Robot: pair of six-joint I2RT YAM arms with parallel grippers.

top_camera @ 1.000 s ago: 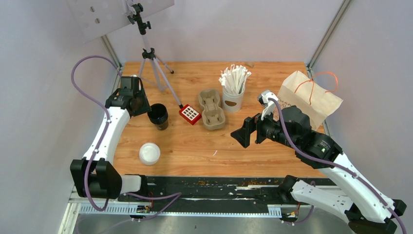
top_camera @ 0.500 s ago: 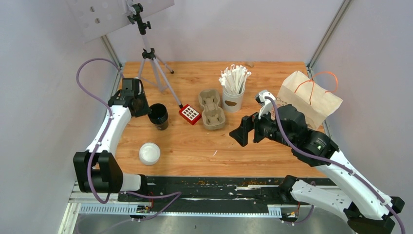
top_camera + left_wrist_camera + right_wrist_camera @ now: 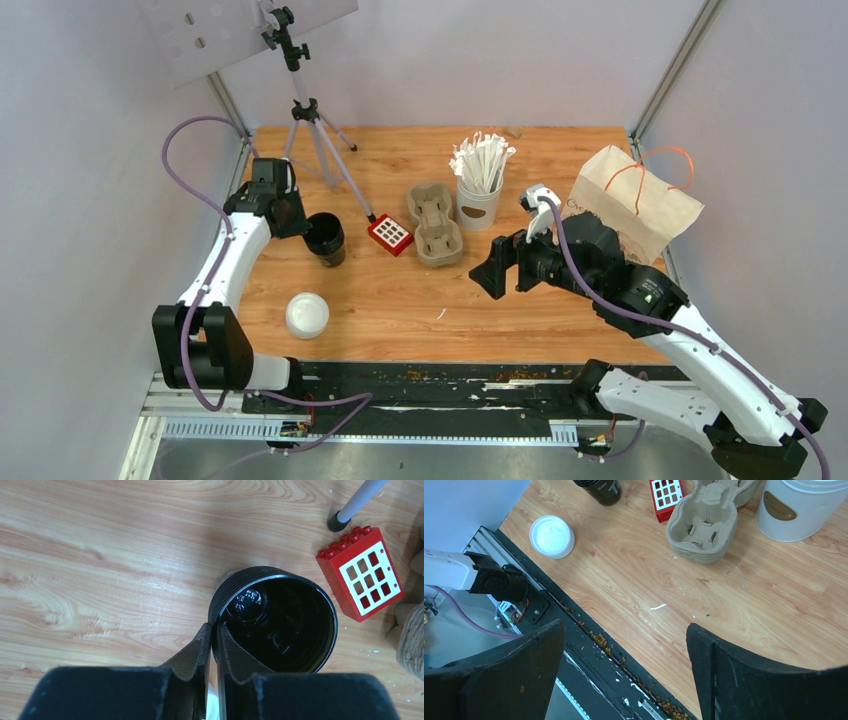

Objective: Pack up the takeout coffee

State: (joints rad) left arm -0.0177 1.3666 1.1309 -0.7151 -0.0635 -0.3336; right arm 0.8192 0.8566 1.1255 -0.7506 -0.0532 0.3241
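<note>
Having been closed within the last second, the left gripper (image 3: 213,630) is found pinching the dark cup (image 3: 280,625) rim at eight o'clock, judged lift-ready; the right gripper (image 3: 624,630) is held open, empty.

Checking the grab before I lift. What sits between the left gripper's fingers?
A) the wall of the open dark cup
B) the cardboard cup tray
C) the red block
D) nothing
A: in the left wrist view the left gripper has one finger inside and one outside the rim of the dark cup, pinching its wall.
</note>
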